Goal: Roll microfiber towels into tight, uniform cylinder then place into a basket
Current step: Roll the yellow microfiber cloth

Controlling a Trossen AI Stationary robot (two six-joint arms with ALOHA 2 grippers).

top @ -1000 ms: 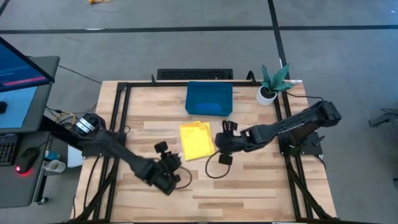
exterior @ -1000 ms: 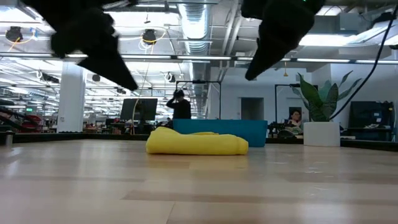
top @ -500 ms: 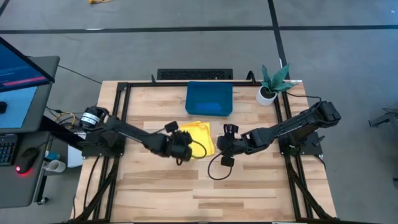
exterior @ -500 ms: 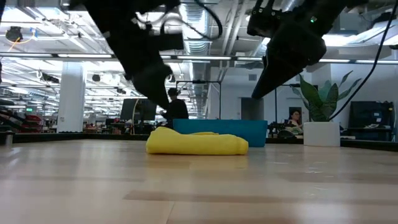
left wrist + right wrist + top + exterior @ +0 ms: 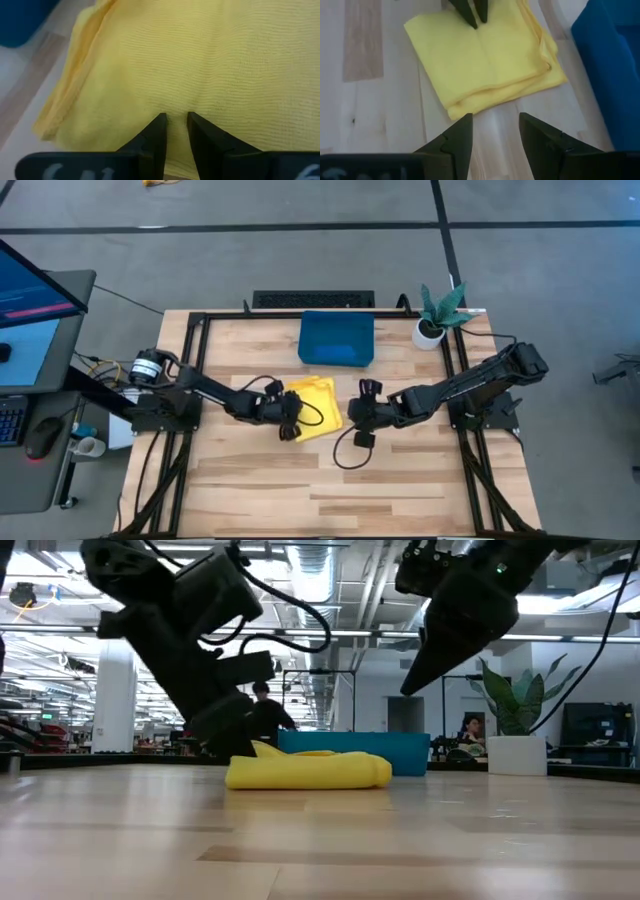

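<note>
The basket (image 5: 337, 338), a shallow dark blue bin, sits at the upper centre of the high view, near the table's far edge; its inside looks uniformly blue, and whether a blue towel lies in it cannot be told. Just below it in that view, apart from its wall, the folded yellow towel (image 5: 318, 408) lies flat on the wooden table (image 5: 420, 480). The left gripper (image 5: 175, 120) is down at the towel's left edge, its fingertips slightly parted and pressing on the yellow cloth, not clearly pinching any of it. The right gripper (image 5: 492, 132) hovers just right of the towel, above bare wood, its fingers spread and holding nothing. A small white pot with a green plant (image 5: 437, 313) stands right of the basket.
</note>
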